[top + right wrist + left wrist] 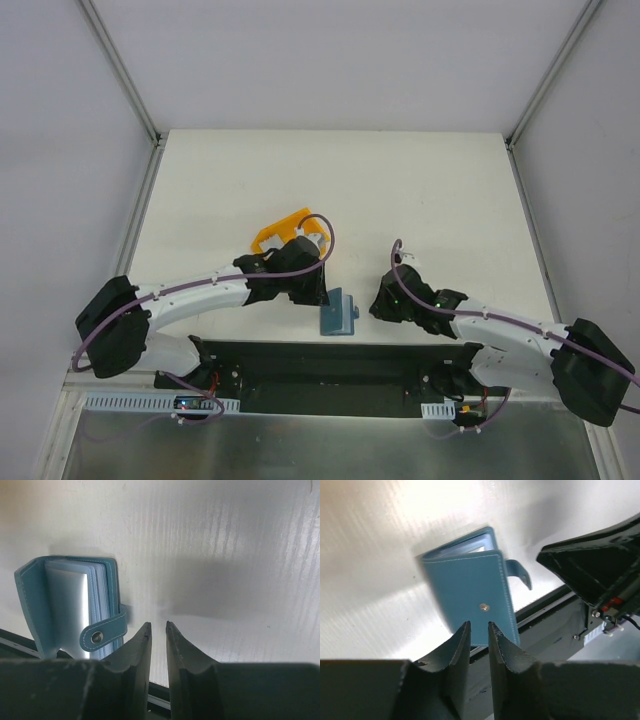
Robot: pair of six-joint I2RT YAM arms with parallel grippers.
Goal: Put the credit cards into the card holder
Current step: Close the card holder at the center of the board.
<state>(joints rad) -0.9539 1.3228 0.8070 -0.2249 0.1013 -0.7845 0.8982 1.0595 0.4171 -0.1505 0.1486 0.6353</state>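
Note:
The teal-blue card holder [338, 313] lies near the table's front edge, between both grippers. In the left wrist view the card holder [470, 592] stands partly open, its snap stud up and its tab [521, 573] hanging loose. From the right, the card holder [35, 605] gapes partly, showing pale leaves [67, 605] inside; I cannot tell whether these are the credit cards. No loose card shows. My left gripper [479, 625] hovers just before the holder's edge, jaws a narrow gap apart and empty. Beside the tab [102, 632], my right gripper [156, 625] also stands slightly open and empty.
A yellow plastic bin [285, 228] sits behind the left gripper [300, 285]. The black base plate [330, 365] runs along the table's front edge right in front of the holder. The right arm's black wrist [600, 560] shows close on the holder's far side. White walls enclose the table.

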